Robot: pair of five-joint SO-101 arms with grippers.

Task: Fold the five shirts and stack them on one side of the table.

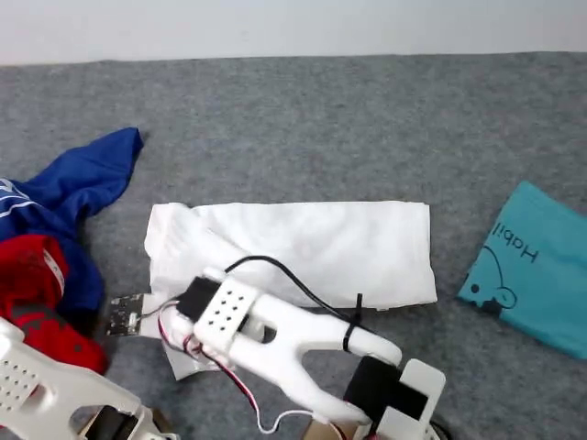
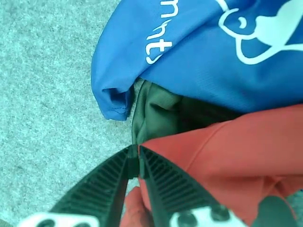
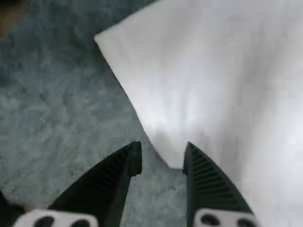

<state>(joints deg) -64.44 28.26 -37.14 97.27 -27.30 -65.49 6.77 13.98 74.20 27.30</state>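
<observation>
Right gripper, low in the high view, straddles the white shirt at its corner, fingers spread, likely ready to pinch a fold. Lower left, left gripper sits pressed together at the red shirt. Apparently folded, the teal shirt waits at right.

The table is covered in grey, carpet-like cloth; a plain white wall runs behind it.

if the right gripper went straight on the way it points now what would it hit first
Probably the white shirt: its edge lies just ahead of the open right gripper, though depth is unclear.
</observation>
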